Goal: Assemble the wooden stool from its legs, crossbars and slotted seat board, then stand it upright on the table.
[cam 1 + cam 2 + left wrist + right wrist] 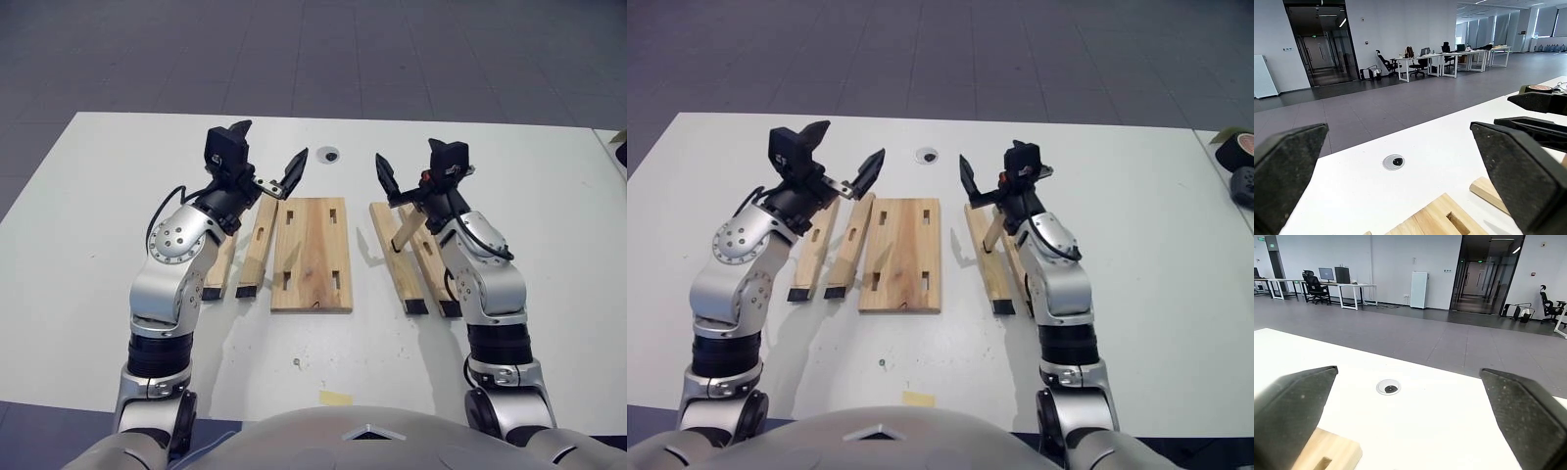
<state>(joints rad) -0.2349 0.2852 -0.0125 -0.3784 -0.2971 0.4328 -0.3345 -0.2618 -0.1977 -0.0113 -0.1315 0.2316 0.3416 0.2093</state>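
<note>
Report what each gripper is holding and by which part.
Nothing is held. The left gripper and the right gripper are both open and empty above the table.

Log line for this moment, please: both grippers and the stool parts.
left gripper: open, above left legs | right gripper: open, above right legs | seat board: flat, centre | crossbar: standing in a right leg | assembly: started

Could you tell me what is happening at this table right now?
The stool is not yet assembled. The seat board lies flat on the table, two wooden pieces at its left and more pieces at its right, with one short piece standing up from one of those. The left gripper and right gripper hover over the parts, jaws open, holding nothing.
</note>
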